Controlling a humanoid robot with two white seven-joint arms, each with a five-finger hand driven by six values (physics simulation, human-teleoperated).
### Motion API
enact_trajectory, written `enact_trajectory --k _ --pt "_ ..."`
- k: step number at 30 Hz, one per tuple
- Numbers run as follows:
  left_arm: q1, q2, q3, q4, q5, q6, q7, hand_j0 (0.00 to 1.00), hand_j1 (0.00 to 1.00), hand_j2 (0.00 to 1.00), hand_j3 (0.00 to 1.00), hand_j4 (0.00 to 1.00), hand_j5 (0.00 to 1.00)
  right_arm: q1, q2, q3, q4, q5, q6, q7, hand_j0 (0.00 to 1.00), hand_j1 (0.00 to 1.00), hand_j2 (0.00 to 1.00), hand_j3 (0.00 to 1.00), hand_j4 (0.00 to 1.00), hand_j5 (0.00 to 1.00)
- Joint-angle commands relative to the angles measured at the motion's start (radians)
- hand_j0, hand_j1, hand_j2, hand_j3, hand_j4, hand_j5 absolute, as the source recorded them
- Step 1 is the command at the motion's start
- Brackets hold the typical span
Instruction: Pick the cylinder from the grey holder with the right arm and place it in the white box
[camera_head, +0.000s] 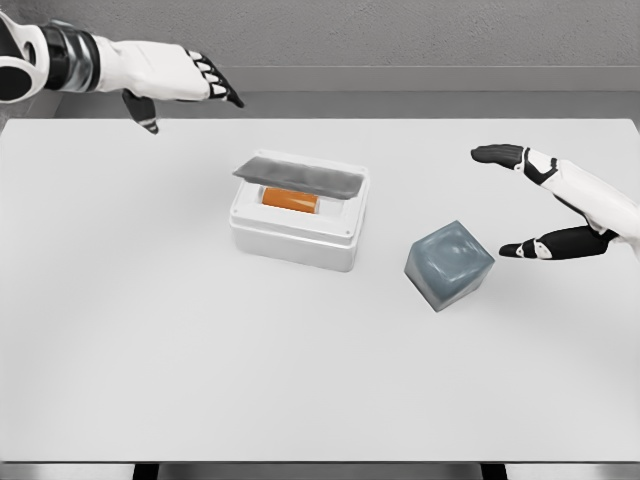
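2 white arms with smooth, glossy shells. Left arm (110, 62): black band with grey rings near the wrist joint, rounded white-and-black joint housing at the picture's edge. Left hand (190, 78): white back, black fingertips and black thumb tip. Right hand (575, 205): white palm shell, black finger segments with white patches at the knuckles, dark thumb.

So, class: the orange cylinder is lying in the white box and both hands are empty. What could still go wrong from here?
1. The right hand is open close beside the grey holder; pulling back carelessly could knock it.
2. A grey flap partly overhangs the orange cylinder in the white box, so its seating is hard to confirm.
3. The left hand hovers at the table's far edge; a sweep could reach the box.
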Motion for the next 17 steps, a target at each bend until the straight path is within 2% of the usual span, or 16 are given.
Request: enact_trajectory --k 1,2,4,8,17 --pt "0.004 0.035 0.003 -0.002 0.103 0.002 0.0 1.0 1.0 1.0 1.0 1.0 1.0 0.0 0.0 -0.001 -0.001 -0.007 0.003 0.0 1.0 1.0 1.0 1.0 1.0 1.0" --pt "0.015 0.037 0.003 -0.006 0.118 0.002 0.0 1.0 1.0 1.0 1.0 1.0 1.0 -0.002 0.0 -0.001 -0.001 -0.008 0.003 0.0 1.0 1.0 1.0 1.0 1.0 1.0" --pt "0.038 0.043 0.003 -0.003 0.206 0.002 0.0 1.0 1.0 1.0 1.0 1.0 1.0 0.0 -0.002 0.001 -0.001 -0.007 0.003 0.0 1.0 1.0 1.0 1.0 1.0 1.0" --pt "0.06 0.063 0.005 -0.005 0.244 0.002 0.0 1.0 1.0 1.0 1.0 1.0 1.0 0.0 0.0 0.001 0.001 -0.007 0.003 0.0 1.0 1.0 1.0 1.0 1.0 1.0" --pt "0.06 0.09 0.006 -0.003 0.243 0.002 0.0 1.0 1.0 1.0 1.0 1.0 1.0 0.0 -0.002 -0.001 0.001 -0.007 0.003 0.0 1.0 1.0 1.0 1.0 1.0 1.0"
